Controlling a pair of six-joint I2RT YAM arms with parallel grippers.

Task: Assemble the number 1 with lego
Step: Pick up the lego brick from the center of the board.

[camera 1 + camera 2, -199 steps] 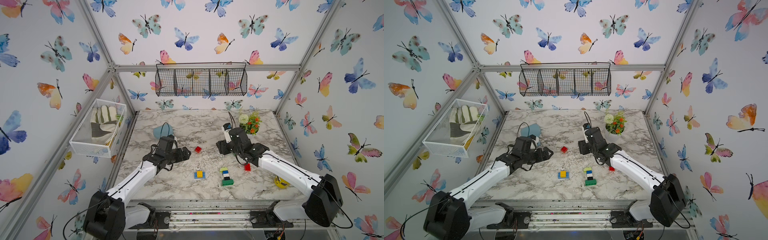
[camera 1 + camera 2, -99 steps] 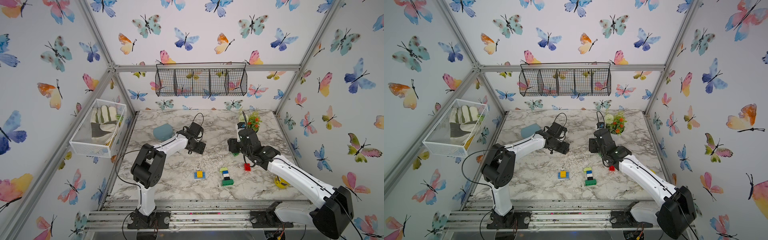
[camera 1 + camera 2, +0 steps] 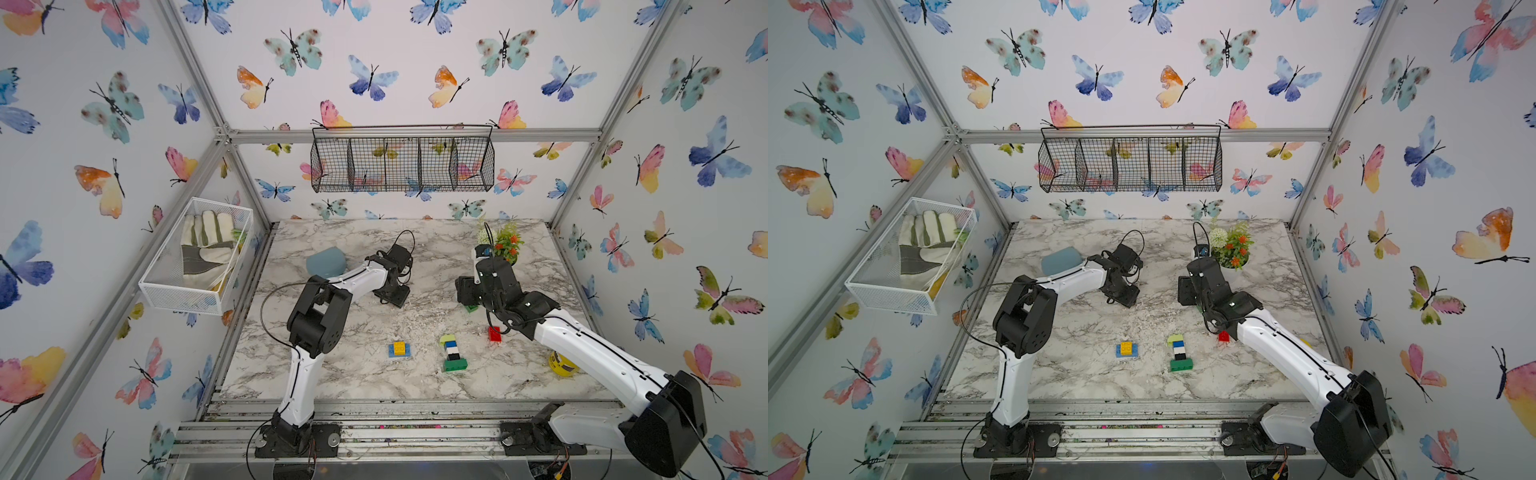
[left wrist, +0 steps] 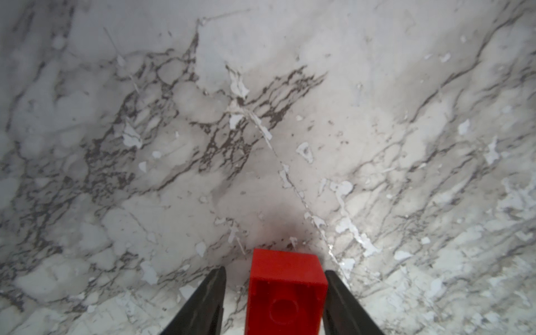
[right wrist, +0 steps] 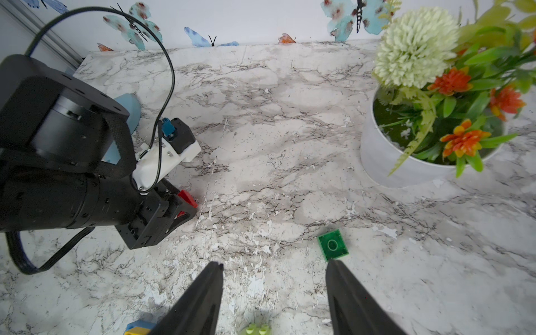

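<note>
Now the left tool (image 4: 275, 270) has swung out around the red brick (image 4: 285, 290), jaws narrowing but not yet clamped, so a pick-up seems near; the right tool (image 5: 275, 264) gapes empty.

Both top views look down from high at the front, taking in the whole marble table (image 3: 374, 382) to the back wall (image 3: 532, 203). The left wrist camera hangs close over bare marble, a red brick (image 4: 285, 290) between its jaws. The right wrist camera, low, faces the back wall and shares the left gripper (image 5: 185, 203) and green brick (image 5: 332, 245) with them.
</note>
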